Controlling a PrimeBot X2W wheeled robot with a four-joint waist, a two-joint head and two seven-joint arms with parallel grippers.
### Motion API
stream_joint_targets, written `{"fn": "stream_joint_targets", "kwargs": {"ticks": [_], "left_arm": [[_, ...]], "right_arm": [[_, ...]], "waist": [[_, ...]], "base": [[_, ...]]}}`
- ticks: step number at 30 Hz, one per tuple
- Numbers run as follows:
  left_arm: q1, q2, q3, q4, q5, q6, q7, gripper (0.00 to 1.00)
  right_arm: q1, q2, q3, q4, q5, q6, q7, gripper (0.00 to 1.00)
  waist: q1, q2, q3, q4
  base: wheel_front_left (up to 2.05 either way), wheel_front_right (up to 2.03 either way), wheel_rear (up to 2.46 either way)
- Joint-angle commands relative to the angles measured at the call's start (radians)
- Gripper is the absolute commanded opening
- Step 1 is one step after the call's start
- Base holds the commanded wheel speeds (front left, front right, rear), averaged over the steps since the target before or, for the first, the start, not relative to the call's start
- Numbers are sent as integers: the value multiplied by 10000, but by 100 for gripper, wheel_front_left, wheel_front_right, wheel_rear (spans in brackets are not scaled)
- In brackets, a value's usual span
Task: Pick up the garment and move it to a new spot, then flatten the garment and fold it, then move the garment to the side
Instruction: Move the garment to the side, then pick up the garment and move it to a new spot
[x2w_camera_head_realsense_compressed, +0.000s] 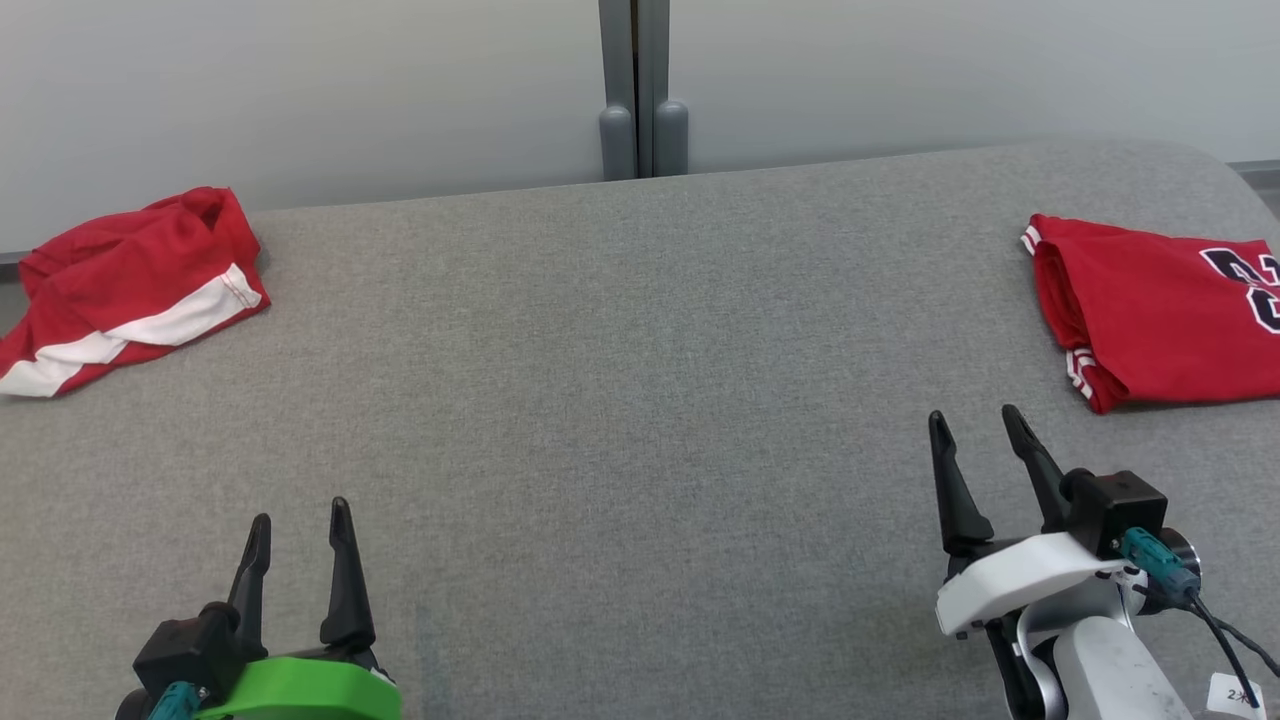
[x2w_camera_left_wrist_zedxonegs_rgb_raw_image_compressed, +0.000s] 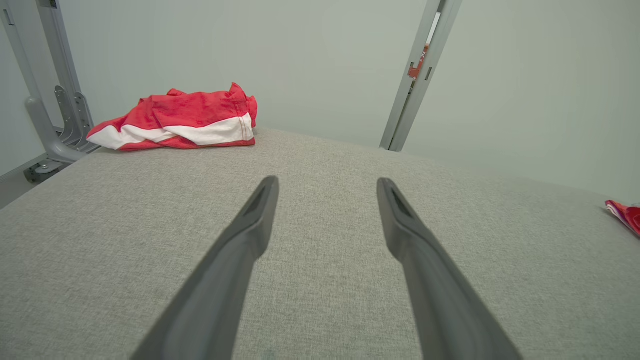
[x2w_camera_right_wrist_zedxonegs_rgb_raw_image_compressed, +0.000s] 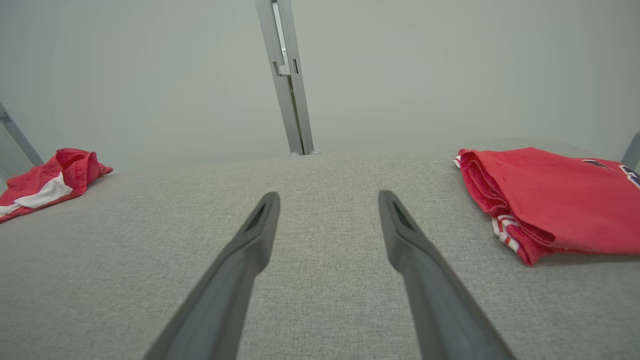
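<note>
Left pincer (x2w_camera_head_realsense_compressed: 301, 512) and right pincer (x2w_camera_head_realsense_compressed: 973, 414) nearest, both spread wide, holding nothing, over the bare grey desk (x2w_camera_head_realsense_compressed: 640, 400). Farther out: crumpled red-and-white garment (x2w_camera_head_realsense_compressed: 130, 285) at the far-left edge, folded red jersey (x2w_camera_head_realsense_compressed: 1150, 320) far right. Risks: grabbing the jersey likely undoes its fold; a shallow pinch could drag the crumpled one off the edge. Count: two pincers, two garments, one desk.

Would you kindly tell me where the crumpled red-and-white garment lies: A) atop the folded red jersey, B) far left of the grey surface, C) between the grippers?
B: the crumpled red-and-white garment lies at the far left of the grey surface, apart from the folded red jersey at the far right.
</note>
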Motion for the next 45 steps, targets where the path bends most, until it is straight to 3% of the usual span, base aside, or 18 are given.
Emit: {"fn": "stream_joint_targets", "kwargs": {"ticks": [1,21,25,38,45], "left_arm": [[116,0,-18,-47,49,49,-31,100],[-49,-10,-205,59,13,-3,-32,100],[-201,-4,-306,56,29,3,-34,100],[-150,6,-29,-105,155,20,-32,100],[-57,2,92,-158,137,14,-32,100]], "right_arm": [[139,1,53,-101,69,-15,-10,100],[285,6,107,-302,184,-15,103,100],[287,7,72,-421,102,-15,100,100],[-19,2,292,-598,-91,-15,116,100],[-189,-1,615,-475,-106,-15,195,100]], "waist": [[0,0,-8,-30],[0,0,69,308],[0,0,158,1014],[0,0,277,4484],[0,0,294,5381]], "base": [[0,0,0],[0,0,0],[0,0,0],[0,0,0],[0,0,0]]}}
